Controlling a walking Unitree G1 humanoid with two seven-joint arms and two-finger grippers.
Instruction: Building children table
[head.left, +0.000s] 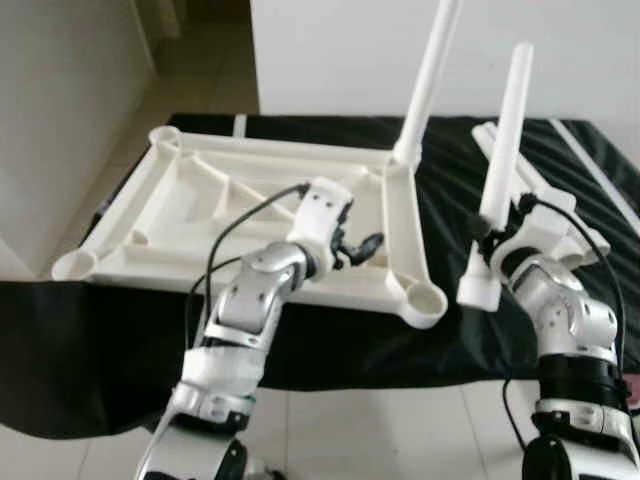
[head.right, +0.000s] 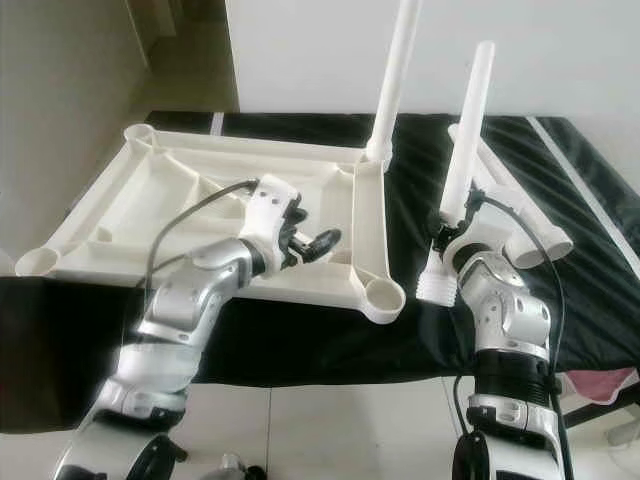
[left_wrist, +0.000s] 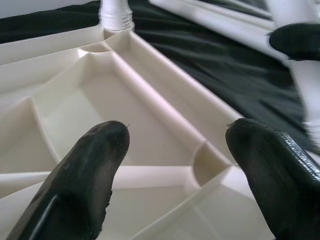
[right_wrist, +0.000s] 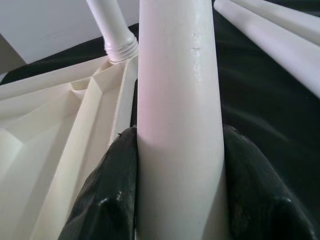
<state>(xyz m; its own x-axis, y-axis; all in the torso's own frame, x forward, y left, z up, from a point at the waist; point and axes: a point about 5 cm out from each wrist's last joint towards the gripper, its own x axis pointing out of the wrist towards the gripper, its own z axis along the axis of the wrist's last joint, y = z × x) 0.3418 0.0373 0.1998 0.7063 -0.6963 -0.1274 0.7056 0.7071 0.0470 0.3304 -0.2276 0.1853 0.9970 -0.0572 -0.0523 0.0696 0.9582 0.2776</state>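
second leg step: my right gripper (head.left: 487, 232) clamps a leg (head.left: 497, 180) upright, beside the upturned tabletop (head.left: 200, 215). left gripper (head.left: 362, 247) wide over it. next: line up near corner socket (head.left: 425, 299).

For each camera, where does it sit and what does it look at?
Left and right eye views: on the head, looking down at the upturned tabletop and both arms.
Left wrist view: along the left gripper, open above the tabletop.
Right wrist view: along the right gripper, clamping a leg.
All share the mounted leg.
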